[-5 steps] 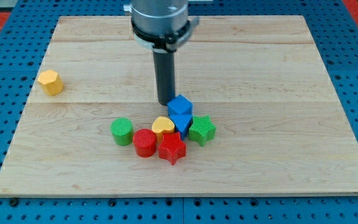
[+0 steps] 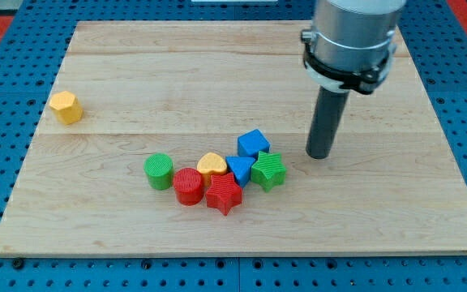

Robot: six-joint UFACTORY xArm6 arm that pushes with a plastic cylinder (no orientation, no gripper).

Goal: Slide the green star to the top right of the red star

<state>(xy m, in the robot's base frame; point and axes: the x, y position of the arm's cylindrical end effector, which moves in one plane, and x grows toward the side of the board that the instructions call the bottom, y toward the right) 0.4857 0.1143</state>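
The green star (image 2: 267, 170) lies on the wooden board (image 2: 136, 89), to the right of and slightly above the red star (image 2: 224, 194). A blue triangle (image 2: 239, 169) sits between them, touching both. My tip (image 2: 319, 154) rests on the board to the right of the green star, a short gap away and level with the blue cube (image 2: 253, 143). It touches no block.
A yellow heart (image 2: 212, 165), a red cylinder (image 2: 188, 186) and a green cylinder (image 2: 159, 171) cluster left of the red star. A yellow hexagonal block (image 2: 66, 107) sits alone near the view's left edge.
My tip has moved from the left side of the blue cube to the view's right. The blue cube has shifted right, and the green star and blue triangle have shifted slightly.
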